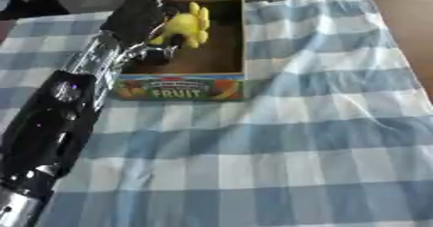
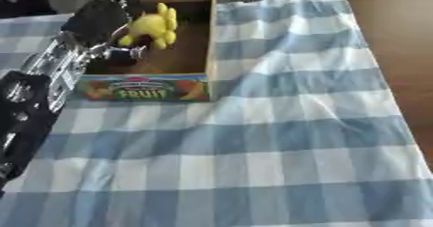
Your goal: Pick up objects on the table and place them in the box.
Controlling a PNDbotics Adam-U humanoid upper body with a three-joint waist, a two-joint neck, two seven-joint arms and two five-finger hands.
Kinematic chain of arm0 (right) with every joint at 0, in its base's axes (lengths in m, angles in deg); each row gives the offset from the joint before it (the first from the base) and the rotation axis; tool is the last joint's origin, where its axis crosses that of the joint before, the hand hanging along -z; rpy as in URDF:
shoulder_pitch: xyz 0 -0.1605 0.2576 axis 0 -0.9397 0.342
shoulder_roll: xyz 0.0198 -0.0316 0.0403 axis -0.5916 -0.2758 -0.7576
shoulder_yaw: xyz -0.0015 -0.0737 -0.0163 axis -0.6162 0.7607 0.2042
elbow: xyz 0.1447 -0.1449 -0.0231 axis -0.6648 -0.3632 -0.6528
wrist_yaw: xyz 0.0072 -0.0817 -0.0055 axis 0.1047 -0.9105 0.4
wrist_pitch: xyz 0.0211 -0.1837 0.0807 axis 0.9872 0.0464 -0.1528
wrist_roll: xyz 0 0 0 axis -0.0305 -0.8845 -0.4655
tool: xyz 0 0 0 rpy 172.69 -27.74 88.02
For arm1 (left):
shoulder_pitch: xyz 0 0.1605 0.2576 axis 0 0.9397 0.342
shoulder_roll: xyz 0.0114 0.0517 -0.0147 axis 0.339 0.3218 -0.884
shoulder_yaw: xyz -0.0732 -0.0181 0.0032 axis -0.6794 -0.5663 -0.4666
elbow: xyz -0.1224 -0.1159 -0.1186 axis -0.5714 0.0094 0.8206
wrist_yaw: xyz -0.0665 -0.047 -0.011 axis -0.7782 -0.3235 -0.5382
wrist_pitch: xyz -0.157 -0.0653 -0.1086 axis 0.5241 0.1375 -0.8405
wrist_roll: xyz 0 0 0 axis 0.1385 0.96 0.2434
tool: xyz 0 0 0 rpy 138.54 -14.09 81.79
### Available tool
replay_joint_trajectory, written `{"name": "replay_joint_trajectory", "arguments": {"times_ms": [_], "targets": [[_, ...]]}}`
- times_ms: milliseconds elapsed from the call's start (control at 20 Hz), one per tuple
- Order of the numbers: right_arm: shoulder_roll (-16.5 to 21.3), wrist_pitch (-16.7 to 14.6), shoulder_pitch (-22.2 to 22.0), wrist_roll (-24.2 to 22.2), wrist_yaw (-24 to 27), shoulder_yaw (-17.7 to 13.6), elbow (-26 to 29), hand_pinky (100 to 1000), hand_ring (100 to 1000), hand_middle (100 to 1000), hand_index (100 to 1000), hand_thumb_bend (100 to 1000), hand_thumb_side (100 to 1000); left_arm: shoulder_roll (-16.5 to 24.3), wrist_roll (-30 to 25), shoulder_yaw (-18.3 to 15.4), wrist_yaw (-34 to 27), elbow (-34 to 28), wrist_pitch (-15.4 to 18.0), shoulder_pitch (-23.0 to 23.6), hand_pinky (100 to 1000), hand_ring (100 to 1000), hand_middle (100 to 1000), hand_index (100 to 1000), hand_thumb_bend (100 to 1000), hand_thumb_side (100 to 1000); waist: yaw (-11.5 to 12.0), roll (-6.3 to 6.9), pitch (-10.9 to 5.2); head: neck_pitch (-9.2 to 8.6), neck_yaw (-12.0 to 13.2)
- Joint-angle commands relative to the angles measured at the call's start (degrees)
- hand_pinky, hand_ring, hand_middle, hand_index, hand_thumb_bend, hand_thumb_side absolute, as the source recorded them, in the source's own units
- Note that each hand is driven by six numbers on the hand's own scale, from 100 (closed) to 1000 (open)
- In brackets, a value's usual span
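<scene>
Blue-and-white checked tablecloth (image 1: 279, 144) with cardboard fruit box (image 1: 226, 83): the left hand (image 1: 139, 16), fingers curled round a yellow toy (image 1: 188, 25), holds it over the box interior, apparently positioned for release.

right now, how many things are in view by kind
yellow toy, held in the left hand over the box: 1
cardboard fruit box: 1
blue checked cloth: 1
total: 3
</scene>
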Motion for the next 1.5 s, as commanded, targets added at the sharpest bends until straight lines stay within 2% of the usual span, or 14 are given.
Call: {"name": "replay_joint_trajectory", "arguments": {"times_ms": [50,150,300,550,600,650,700,750,800,850,1050,1100,1300,1500], "targets": [[0.62,0.28,0.22,-0.11,0.1,-0.14,1.14,721,546,443,727,100,427,1.24,-1.59,-0.81,2.43,-1.76,0.3,-1.64,757,838,766,1000,329,568,-0.08,-0.2,-1.22,-0.13,-0.1],[0.47,0.47,0.09,-0.17,0.1,-0.11,1.14,721,546,443,727,100,427,1.42,-1.42,-1.08,2.82,-2.64,-0.43,-1.65,765,845,777,1000,394,684,-0.05,-0.13,-1.3,0.26,-0.27],[0.38,0.68,-0.13,-0.14,0.06,-0.2,1.14,721,547,443,727,100,449,1.77,-0.1,-1.44,2.7,-4.02,-3.23,-1.29,765,842,777,1000,420,756,0.08,-0.12,-1.52,0.71,-0.57],[0.57,0.51,-0.23,-0.09,0.24,-0.29,1.14,721,547,444,727,100,427,2.31,4.01,-1.48,-1.84,-6.47,-7.97,-0.47,763,842,788,990,357,772,0.21,-0.64,-1.97,1.33,-1.16],[0.57,0.44,-0.25,-0.1,0.32,-0.31,1.14,721,548,445,727,100,427,2.32,5.24,-1.67,-3.93,-7.43,-9.04,-0.47,744,826,766,975,299,739,0.13,-0.8,-2.11,1.52,-1.31],[0.55,0.41,-0.31,-0.09,0.35,-0.38,1.14,720,548,445,727,100,427,2.4,6.78,-1.77,-6.46,-8.86,-10.09,-0.42,733,816,750,967,255,720,0.06,-0.93,-2.25,1.68,-1.47],[0.51,0.36,-0.39,-0.05,0.4,-0.45,1.14,720,548,445,727,100,426,2.6,8.6,-1.73,-9.41,-10.87,-10.97,-0.26,714,797,721,945,131,681,0.05,-1.06,-2.39,1.84,-1.68],[0.49,0.32,-0.48,0.0,0.45,-0.51,1.14,720,548,445,727,100,426,2.88,10.56,-1.64,-12.56,-13.26,-11.87,0.07,710,794,715,941,106,668,0.09,-1.19,-2.53,2.01,-1.93],[0.49,0.31,-0.57,0.03,0.51,-0.56,1.14,720,548,446,727,100,426,3.41,12.15,-1.26,-15.42,-15.65,-12.6,0.52,704,786,705,928,100,538,0.16,-1.33,-2.72,2.28,-2.23],[0.53,0.28,-0.64,0.05,0.57,-0.59,1.14,720,549,446,727,100,426,4.09,13.03,-0.7,-17.91,-17.92,-13.01,1.11,703,785,704,928,100,533,0.27,-1.44,-2.89,2.52,-2.49],[1.22,-0.08,-0.99,0.51,0.91,-0.96,1.14,719,551,450,728,100,424,6.19,14.25,-0.37,-30.25,-27.29,-14.88,4.76,668,747,655,928,100,582,1.55,-2.1,-3.83,3.39,-3.42],[1.52,-0.28,-1.07,0.76,0.99,-1.12,1.14,718,552,453,728,100,422,6.66,15.2,-0.68,-34.5,-30.4,-15.68,6.09,643,721,622,924,100,622,1.92,-2.31,-4.08,3.44,-3.69],[2.8,-1.23,-1.47,2.1,1.17,-1.7,1.14,718,555,456,728,100,420,8.83,20.18,-1.92,-53.26,-44.82,-18.77,12.41,619,693,596,933,100,637,3.63,-3.04,-4.87,3.59,-4.66],[3.93,-1.69,-1.55,3.13,1.31,-1.96,1.14,716,559,460,728,100,414,9.85,23.03,-3.58,-66.85,-55.79,-20.76,18.06,611,683,585,929,100,667,5.57,-3.72,-5.71,3.79,-5.16]]}}
